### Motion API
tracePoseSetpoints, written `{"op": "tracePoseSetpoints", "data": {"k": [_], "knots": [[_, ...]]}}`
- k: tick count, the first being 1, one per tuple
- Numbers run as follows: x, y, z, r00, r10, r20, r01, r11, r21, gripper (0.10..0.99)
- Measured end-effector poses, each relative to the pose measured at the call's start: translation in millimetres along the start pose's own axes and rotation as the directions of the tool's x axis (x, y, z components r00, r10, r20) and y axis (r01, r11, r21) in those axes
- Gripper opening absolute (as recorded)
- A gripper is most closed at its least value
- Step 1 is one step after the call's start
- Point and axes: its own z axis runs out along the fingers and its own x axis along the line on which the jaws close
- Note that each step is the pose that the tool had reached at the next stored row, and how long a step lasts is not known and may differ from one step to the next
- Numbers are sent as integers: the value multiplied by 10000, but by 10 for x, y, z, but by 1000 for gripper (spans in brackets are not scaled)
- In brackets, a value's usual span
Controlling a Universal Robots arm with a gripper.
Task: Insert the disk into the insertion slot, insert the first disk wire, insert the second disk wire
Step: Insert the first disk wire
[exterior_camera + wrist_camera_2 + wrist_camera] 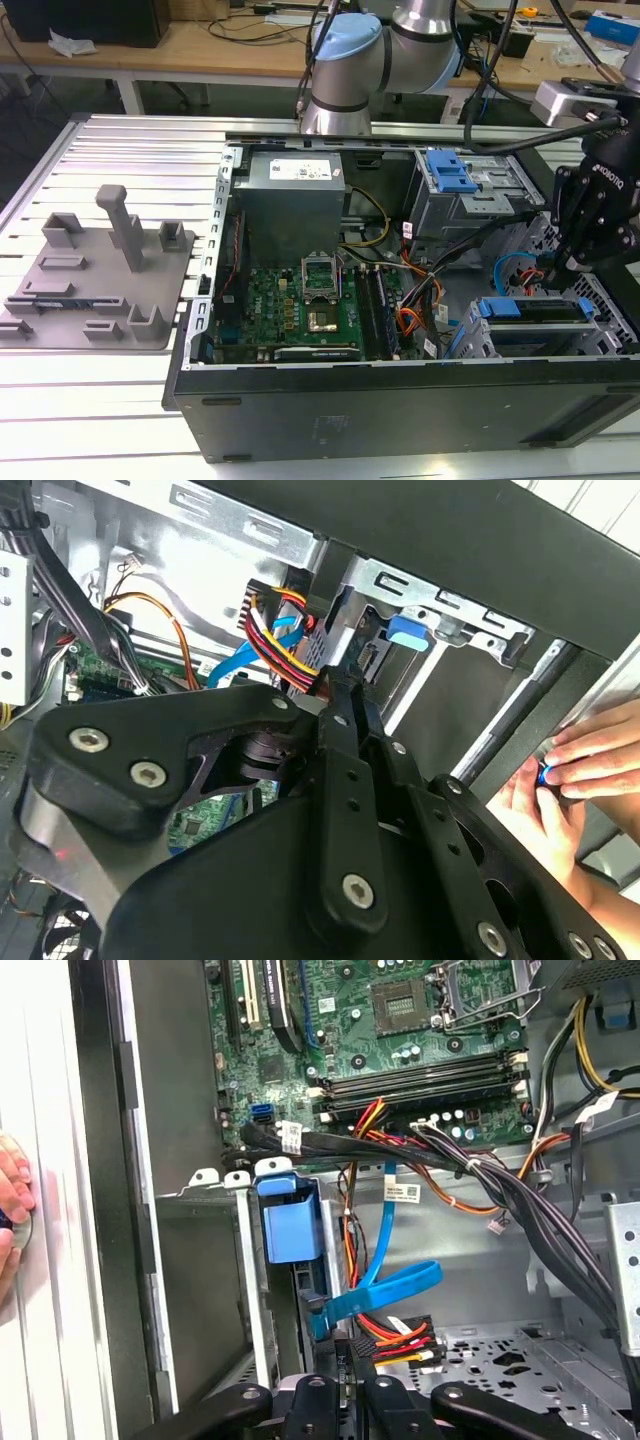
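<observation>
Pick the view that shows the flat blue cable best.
The first wrist view: the flat blue cable lies unblocked from the black cable bundle to its connector. The second wrist view catches a short stretch; the exterior view, a small loop.

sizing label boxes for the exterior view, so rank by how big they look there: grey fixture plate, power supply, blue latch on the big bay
Largest to smallest in the exterior view:
1. grey fixture plate
2. power supply
3. blue latch, clearly the smallest
No two look alike.
</observation>
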Motion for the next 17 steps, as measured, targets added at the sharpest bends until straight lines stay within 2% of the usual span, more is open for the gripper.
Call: {"op": "tracePoseSetpoints", "data": {"k": [4,12,13,15,16,17], "knots": [[21,-3,1,9999,-144,80,144,9999,14,165],[24,-3,1,9994,-322,80,322,9995,44,165],[27,-3,2,9994,-327,122,327,9995,42,165],[45,-5,5,9987,-346,366,346,9994,25,165],[53,-7,6,9983,-354,460,353,9994,19,165],[67,-9,8,9974,-364,616,364,9993,6,165]]}}
